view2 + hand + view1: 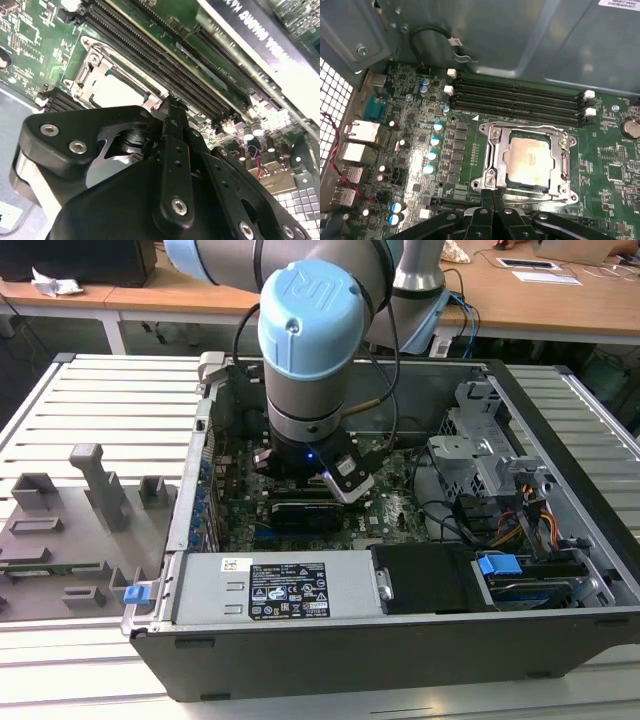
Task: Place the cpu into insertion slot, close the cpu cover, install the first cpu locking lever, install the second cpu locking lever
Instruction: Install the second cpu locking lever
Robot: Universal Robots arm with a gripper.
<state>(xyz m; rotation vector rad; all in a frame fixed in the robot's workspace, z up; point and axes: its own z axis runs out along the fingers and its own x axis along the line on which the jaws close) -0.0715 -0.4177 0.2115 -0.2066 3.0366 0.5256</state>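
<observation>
The cpu (530, 155), a silvery-beige square, lies in the insertion slot (490, 131) on the green board. The cpu cover (561, 150) lies flat over it, its window framing the chip. A thin locking lever (540, 200) runs along the socket edge nearest the fingers. My gripper (492, 196) is shut, its tips together at that edge by the socket's corner, with nothing seen held between them. In the second wrist view the gripper (167, 106) points at the socket corner, next to the cpu (117, 90) and cover (90, 62). The arm (305, 340) reaches down into the open case.
Long black memory slots (520, 97) run beside the socket, with capacitors (432, 141) on another side. A black expansion card (260, 30) lies beyond the slots. The case holds a power supply (270, 590) and drive cage (480, 450). A grey fixture tray (70, 520) sits at the exterior view's left.
</observation>
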